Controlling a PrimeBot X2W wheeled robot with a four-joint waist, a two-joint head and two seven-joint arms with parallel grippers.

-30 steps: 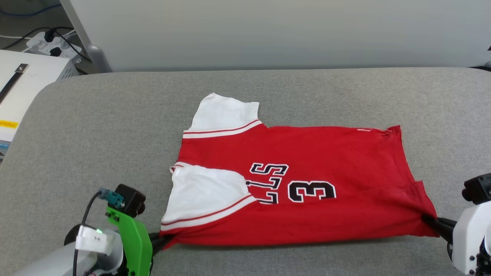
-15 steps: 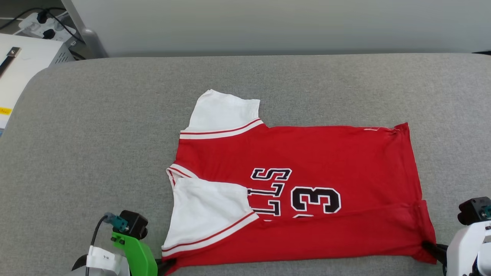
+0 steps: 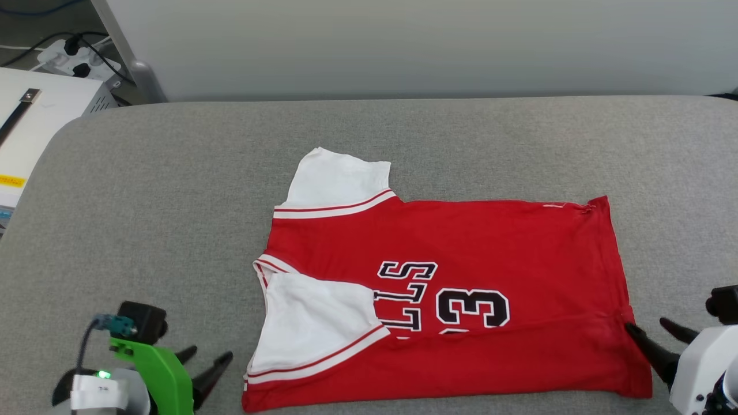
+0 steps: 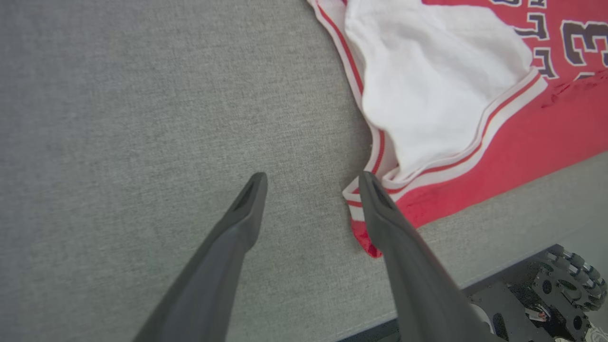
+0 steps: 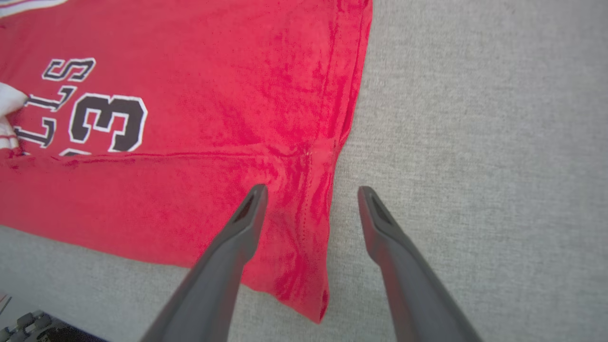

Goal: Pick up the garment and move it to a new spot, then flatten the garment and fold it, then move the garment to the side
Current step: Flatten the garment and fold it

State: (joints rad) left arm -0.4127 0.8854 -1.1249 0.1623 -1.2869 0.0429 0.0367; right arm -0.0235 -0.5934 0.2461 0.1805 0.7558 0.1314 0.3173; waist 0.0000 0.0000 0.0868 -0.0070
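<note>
The garment (image 3: 461,242), a red jersey with white sleeves and a black "3", lies flat on the grey padded table (image 3: 173,173), collar end to the left. Its near long edge is folded up over the lettering, and the near sleeve (image 4: 427,95) lies on top. My left gripper (image 3: 209,353) stands open just left of the near collar-end corner (image 4: 365,237), nothing between its fingers (image 4: 312,176). At the near hem corner my right gripper (image 3: 646,324) is open, its left finger over the red cloth (image 5: 213,95) and the hem edge between the fingertips (image 5: 312,188).
A white box (image 3: 34,115) and a power strip (image 3: 75,57) sit off the table's far left corner. A pale panel (image 3: 403,46) runs behind the table. The table's front edge lies just below the garment, with my wheeled base (image 4: 565,289) under it.
Both grippers have opened and let go of the garment's near corners. The left one has drawn back to the left. The head camera has shifted slightly.
</note>
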